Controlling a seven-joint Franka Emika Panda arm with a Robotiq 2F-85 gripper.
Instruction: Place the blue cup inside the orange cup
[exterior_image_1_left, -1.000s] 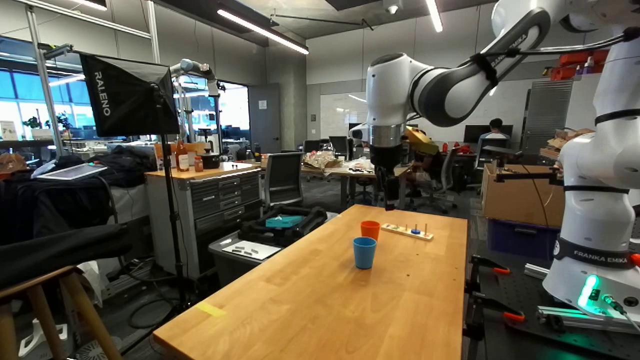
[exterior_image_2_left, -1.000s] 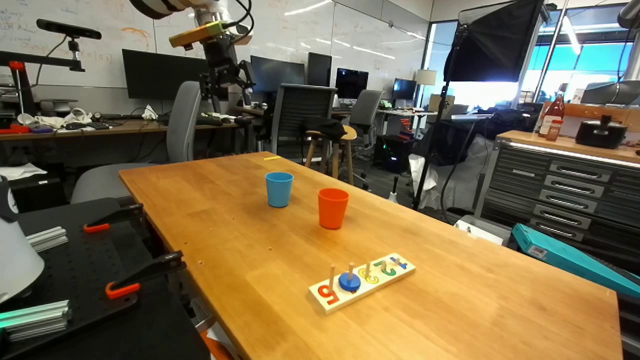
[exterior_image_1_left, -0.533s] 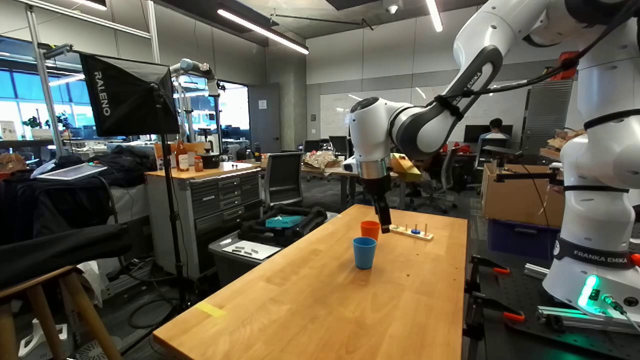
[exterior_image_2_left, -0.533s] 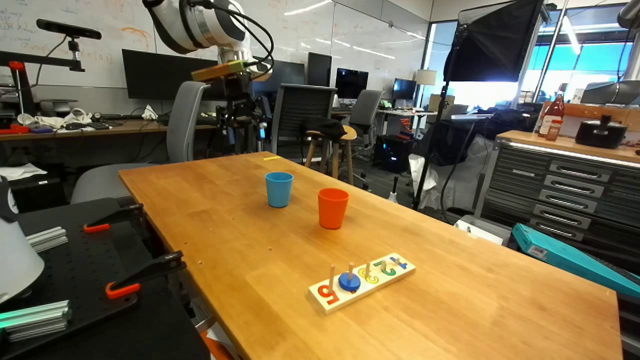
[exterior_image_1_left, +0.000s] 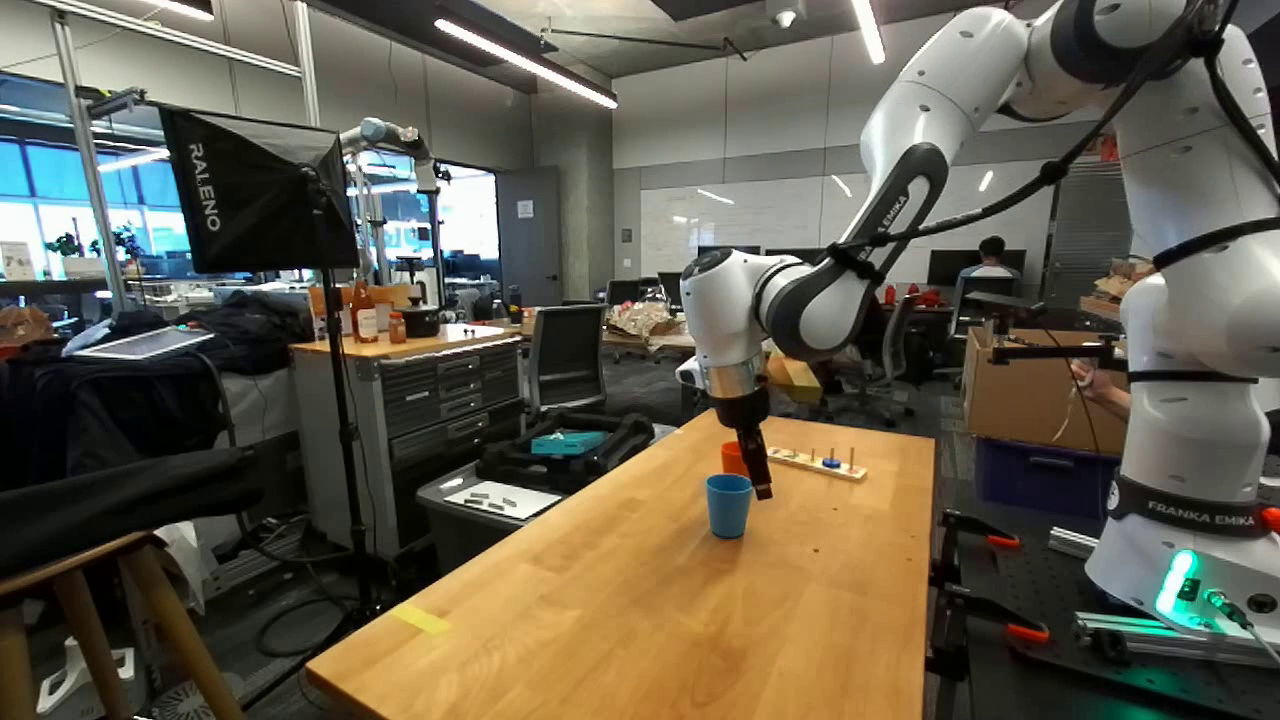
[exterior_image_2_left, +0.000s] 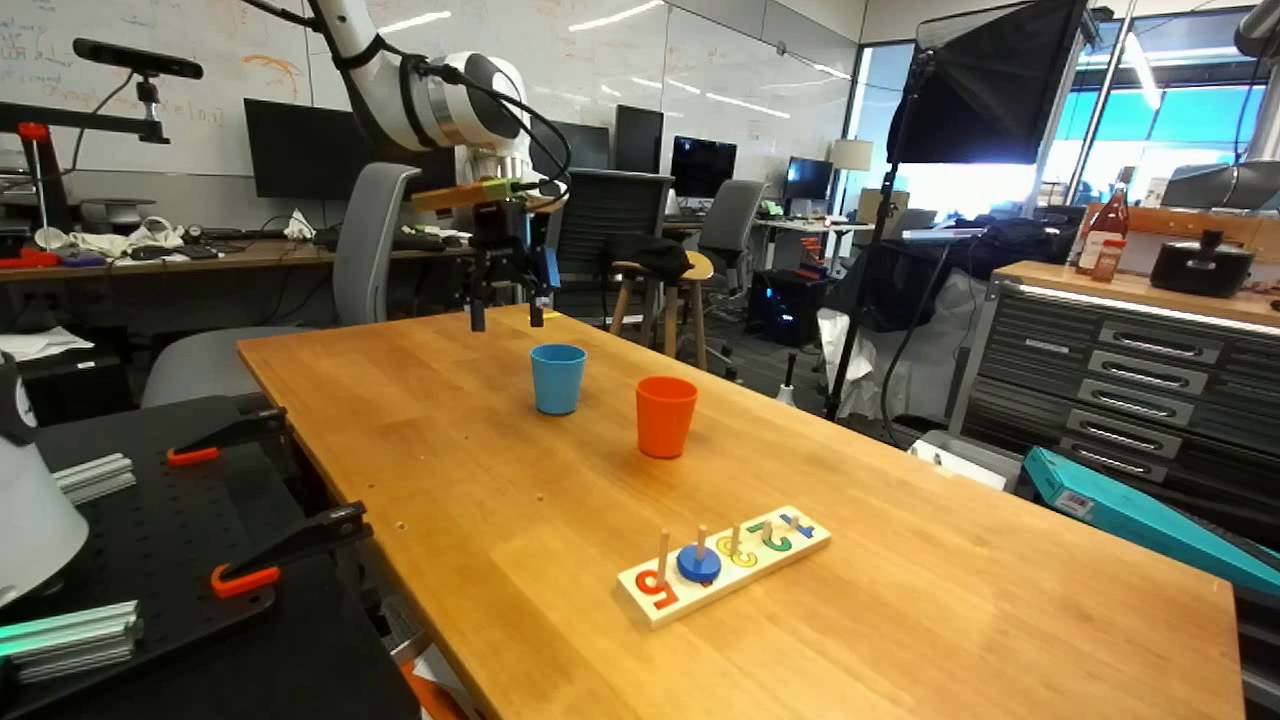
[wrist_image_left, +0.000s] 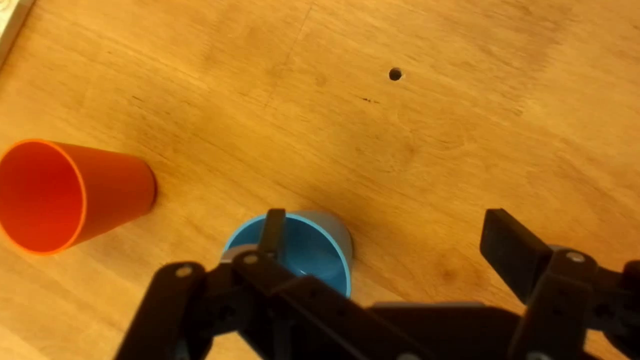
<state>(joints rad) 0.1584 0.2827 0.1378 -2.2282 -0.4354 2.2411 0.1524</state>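
blue cup: upright on the bench, mouth facing up, narrower base down; its long axis is vertical.
blue cup's place: in an exterior view it stands left of the orange cup and farther off, bare wood between them.
pincer: released, its fingers spread wide and pointing down. in the wrist view the finger on the left overlaps the blue cup's mouth, and part of that cup and bare bench show between the two. in an exterior view the fingertips hang near the rim, to its left, apart from it.
orange cup: also upright, mouth up, long axis vertical, parallel to the blue cup's; in an exterior view the pincer hides part of this cup.
arm: reaches in from the right in an exterior view, the pincer tilted slightly off vertical.
peg board: flat on the bench, nearer than both cups in an exterior view; long axis from near left to far right, a blue disc on the second peg from the left.
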